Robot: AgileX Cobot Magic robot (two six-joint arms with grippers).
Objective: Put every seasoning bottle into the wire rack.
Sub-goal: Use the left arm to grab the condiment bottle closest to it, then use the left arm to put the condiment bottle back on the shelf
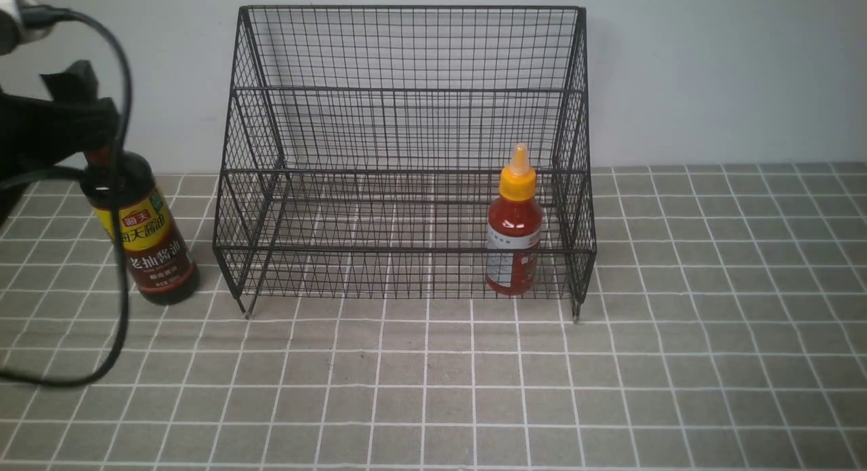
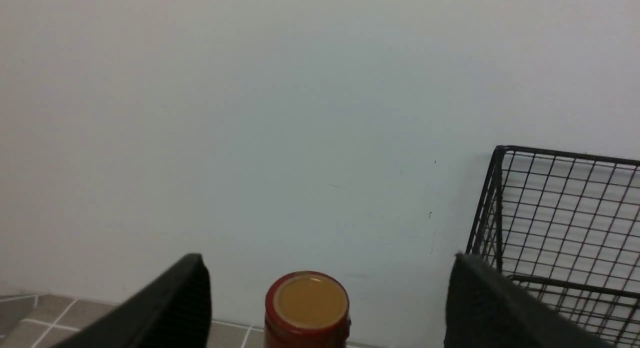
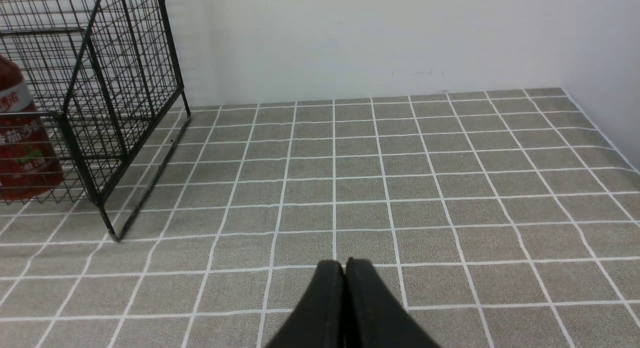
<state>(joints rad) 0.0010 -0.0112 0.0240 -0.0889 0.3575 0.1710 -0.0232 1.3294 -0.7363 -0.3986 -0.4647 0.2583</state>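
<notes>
The tall dark soy-sauce bottle [image 1: 145, 237] with a yellow-and-red label stands on the tiled table just left of the wire rack [image 1: 406, 91]. My left gripper [image 1: 85, 129] is over its top and hides the neck. In the left wrist view the brown cap [image 2: 306, 303] sits between the fingers [image 2: 175, 303], which are wide apart and not touching it; the gripper [image 2: 328, 262] is open. The short red squeeze bottle [image 1: 513, 234] stands upright on the rack's lower step at its right end and also shows in the right wrist view [image 3: 20, 147]. My right gripper [image 3: 344, 266] is shut and empty above the tiles.
The rack's corner shows in the left wrist view [image 2: 560, 228] and its side in the right wrist view [image 3: 125, 82]. A black cable [image 1: 122, 268] loops in front of the soy-sauce bottle. A pale wall [image 1: 711, 71] stands right behind the rack.
</notes>
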